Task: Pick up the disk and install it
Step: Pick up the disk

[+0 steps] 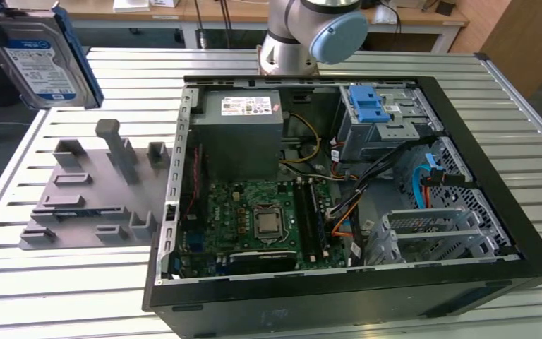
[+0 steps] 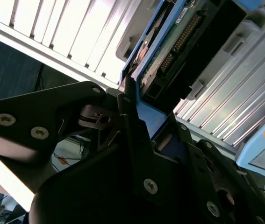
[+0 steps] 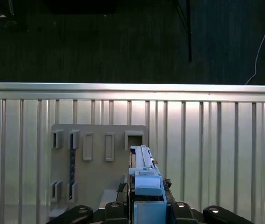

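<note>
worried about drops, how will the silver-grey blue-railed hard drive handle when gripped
The silver-grey hard drive with blue plastic rails looks rigid, so likely won't flex. Metal casing suggests heavy for its size. Clamped at one end by the black gripper, it might pivot or slip.

disk (image 1: 40, 60) in midair, grey holder (image 1: 73, 212), open case (image 1: 346, 304)

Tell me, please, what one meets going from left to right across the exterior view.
The disk, held aloft → grey slotted fixture → grey metal box → blue latch bracket.
</note>
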`<action>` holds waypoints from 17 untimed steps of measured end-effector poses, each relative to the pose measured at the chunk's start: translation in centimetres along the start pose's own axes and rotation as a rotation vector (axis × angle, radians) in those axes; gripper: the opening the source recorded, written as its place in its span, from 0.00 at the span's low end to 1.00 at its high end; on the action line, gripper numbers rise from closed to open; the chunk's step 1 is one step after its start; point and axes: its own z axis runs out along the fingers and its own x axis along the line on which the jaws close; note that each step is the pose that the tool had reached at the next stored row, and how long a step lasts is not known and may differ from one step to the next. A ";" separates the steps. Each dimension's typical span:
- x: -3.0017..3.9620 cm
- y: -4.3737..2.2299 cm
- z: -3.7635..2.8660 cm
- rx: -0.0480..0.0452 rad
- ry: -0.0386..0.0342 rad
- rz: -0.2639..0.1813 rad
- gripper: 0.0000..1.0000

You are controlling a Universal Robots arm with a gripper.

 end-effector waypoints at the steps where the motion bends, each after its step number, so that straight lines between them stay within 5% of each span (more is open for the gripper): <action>1: 0.00 0.00 -0.12 0.0000 0.0000 0.000 0.36; 17: -0.02 0.00 -1.89 0.0000 0.0000 0.000 0.36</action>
